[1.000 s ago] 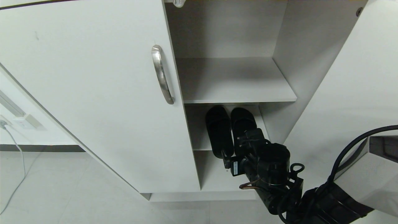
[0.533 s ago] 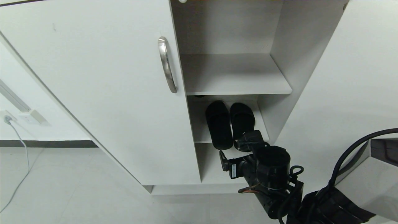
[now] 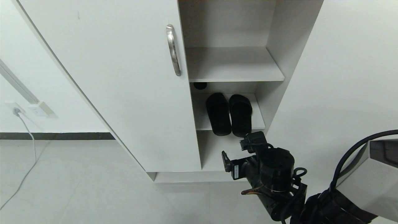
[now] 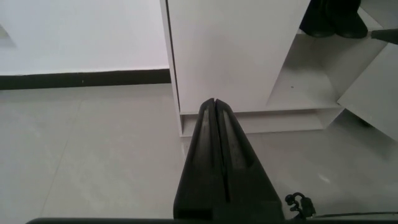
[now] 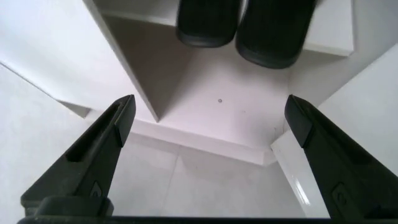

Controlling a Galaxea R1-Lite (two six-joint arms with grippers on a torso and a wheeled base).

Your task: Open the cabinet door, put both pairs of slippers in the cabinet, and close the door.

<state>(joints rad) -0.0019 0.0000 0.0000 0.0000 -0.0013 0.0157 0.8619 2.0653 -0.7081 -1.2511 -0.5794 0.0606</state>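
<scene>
Left gripper (image 4: 214,107) is pressed together over bare floor out front of the cabinet (image 3: 233,63). The cabinet's left door (image 3: 124,77) is shut and its right door (image 3: 342,77) stands wide open. Two black slippers (image 3: 229,114), one pair, sit on its middle shelf, ends poking past the edge. Right gripper (image 3: 238,151) is spread and empty, just outside the bottom compartment.

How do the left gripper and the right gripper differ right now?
The left gripper is shut, fingers pressed together; the right gripper is open, fingers wide apart. The right gripper sits just in front of the open cabinet, below the black slippers; the left gripper hangs farther back over the floor. Both hold nothing.
</scene>
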